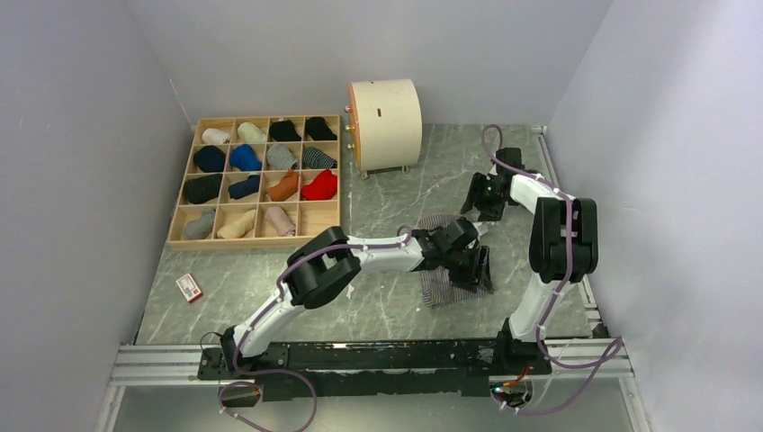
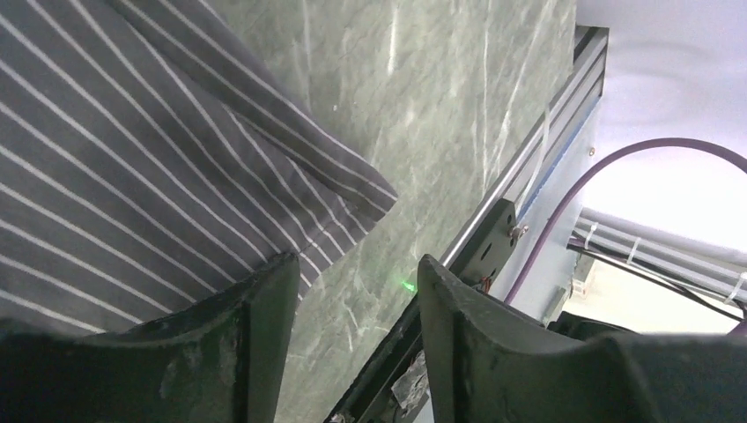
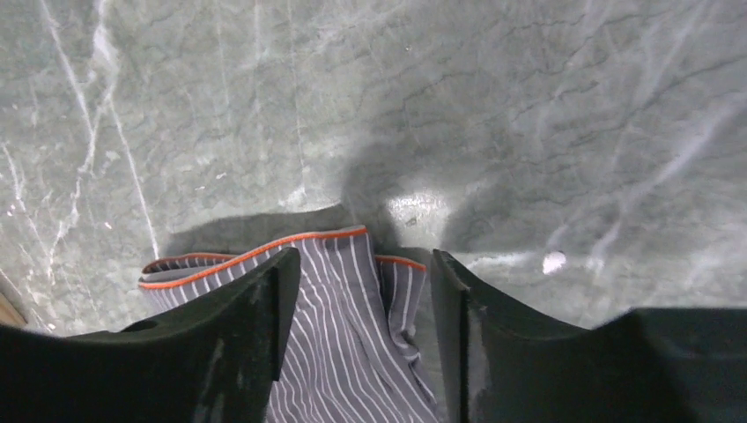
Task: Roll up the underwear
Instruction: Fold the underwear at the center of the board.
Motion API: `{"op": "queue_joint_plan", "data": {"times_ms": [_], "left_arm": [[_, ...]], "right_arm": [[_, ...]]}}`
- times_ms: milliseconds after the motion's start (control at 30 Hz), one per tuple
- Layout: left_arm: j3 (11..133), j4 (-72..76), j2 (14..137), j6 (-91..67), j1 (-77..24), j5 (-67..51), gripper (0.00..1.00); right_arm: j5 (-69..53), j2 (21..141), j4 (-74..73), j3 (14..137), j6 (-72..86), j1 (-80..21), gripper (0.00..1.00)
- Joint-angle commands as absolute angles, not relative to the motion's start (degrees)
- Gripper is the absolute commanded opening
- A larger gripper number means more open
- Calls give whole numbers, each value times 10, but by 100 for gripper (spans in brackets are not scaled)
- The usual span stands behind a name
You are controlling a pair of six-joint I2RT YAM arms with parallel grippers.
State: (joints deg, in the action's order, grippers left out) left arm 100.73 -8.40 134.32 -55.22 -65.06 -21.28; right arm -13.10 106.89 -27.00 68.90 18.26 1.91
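The grey underwear with fine white stripes (image 1: 441,291) lies spread flat on the marble table, right of centre. My left gripper (image 1: 475,268) is low over its near right part. In the left wrist view the gripper (image 2: 352,295) is open and empty, with one finger over the cloth's corner (image 2: 159,176) and bare table between the jaws. My right gripper (image 1: 478,205) is at the cloth's far edge. In the right wrist view it (image 3: 366,278) is open, its jaws either side of the orange-trimmed waistband (image 3: 352,291). The pink-beige underwear lies rolled in the front row of the grid box.
A wooden grid box (image 1: 258,183) of rolled cloths in several colours stands at the back left. A cream cylinder (image 1: 385,123) stands behind the centre. A small red and white packet (image 1: 188,287) lies near left. The table's metal rail (image 2: 528,167) runs close to the left gripper.
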Motion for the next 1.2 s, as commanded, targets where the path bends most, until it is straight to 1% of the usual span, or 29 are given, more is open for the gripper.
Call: {"op": "queue_joint_plan", "data": {"times_ms": [0,100,167,233,333,400,500,633,833,933,1033,1067,1167], "left_arm": [[999,-35,1284,-539,-649,-223,61],[965,-22,1227,-526,-649,-224,64],[915,-5,1178,-515,-649,-219,67],[878,-22,1131,-488,-649,-211,68],[780,-73,1055,-463,-648,-153,72],[706,-75,1011,-465,-635,-117,75],[626,-70,967,-479,-620,-97,78],[561,-20,951,-501,-615,-107,83],[553,36,987,-515,-613,-133,86],[549,64,1009,-529,-608,-153,84],[532,108,1025,-550,-602,-179,78],[526,125,1028,-555,-601,-184,75],[514,161,1042,-568,-599,-200,58]], "right_arm": [[-101,1003,-291,723,192,22,62],[-75,970,-309,713,216,23,64],[-64,932,-310,685,239,22,64],[-65,889,-305,647,261,22,65],[-66,830,-312,587,285,22,65],[-61,795,-323,551,292,23,65],[-73,743,-332,494,305,22,65],[-90,704,-336,429,323,22,65],[-70,681,-351,392,320,22,65],[-68,685,-356,392,320,22,64],[-66,689,-356,393,322,22,63],[-66,691,-356,393,322,22,63],[-69,693,-354,393,324,23,61]]}}
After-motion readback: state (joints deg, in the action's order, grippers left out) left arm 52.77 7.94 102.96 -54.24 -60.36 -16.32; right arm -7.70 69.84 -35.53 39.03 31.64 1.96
